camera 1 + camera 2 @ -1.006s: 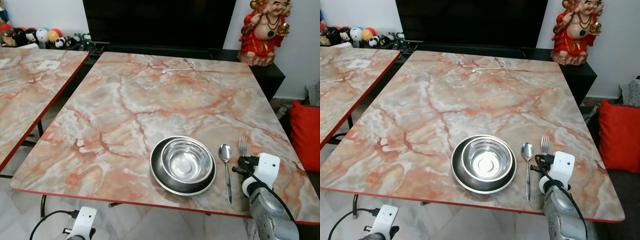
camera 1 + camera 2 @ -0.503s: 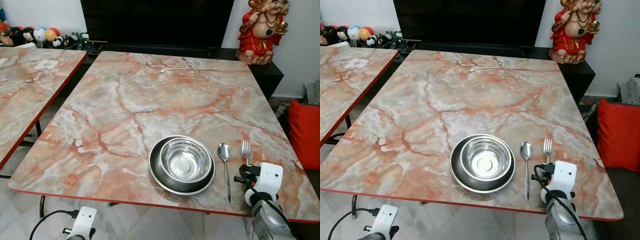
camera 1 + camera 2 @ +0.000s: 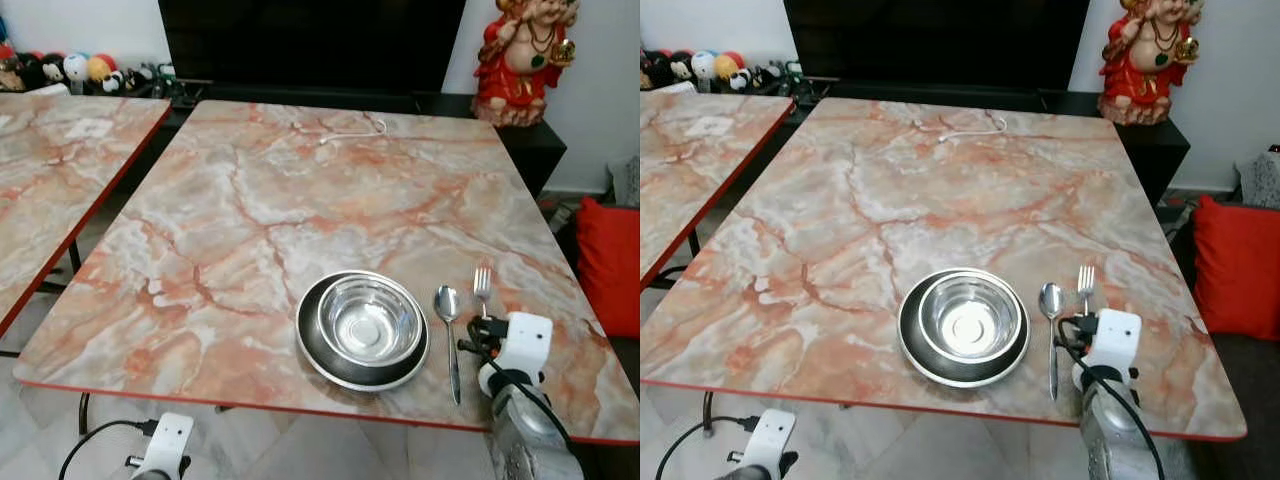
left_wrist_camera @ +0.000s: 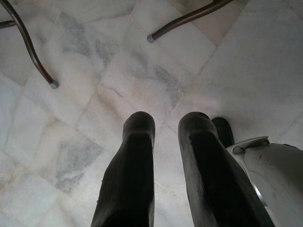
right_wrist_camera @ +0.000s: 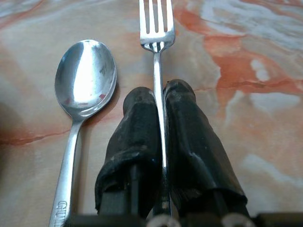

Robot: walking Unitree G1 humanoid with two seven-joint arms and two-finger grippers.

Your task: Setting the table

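A steel bowl (image 3: 368, 320) sits inside a dark plate (image 3: 312, 352) near the front edge of the marble table (image 3: 300, 200). To their right lie a spoon (image 3: 449, 318) and a fork (image 3: 482, 283), side by side with their handles toward me. My right gripper (image 5: 158, 92) rests low on the table, shut on the fork (image 5: 157, 28) by its handle, with the spoon (image 5: 85, 75) just beside it. The white right wrist housing (image 3: 517, 342) covers the fork's handle. My left gripper (image 4: 165, 127) hangs idle below the table, open over the floor.
A second marble table (image 3: 60, 170) stands at the left across a narrow gap. A white cable (image 3: 355, 133) lies at the table's far edge. A red figurine (image 3: 520, 60) stands at the back right, a red cushion (image 3: 610, 260) at the right. Metal legs (image 4: 28, 47) rise from the floor.
My right gripper has slid a little forward and toward the spoon, taking the fork with it. The head view has shifted slightly. Bowl, plate and spoon stay put.
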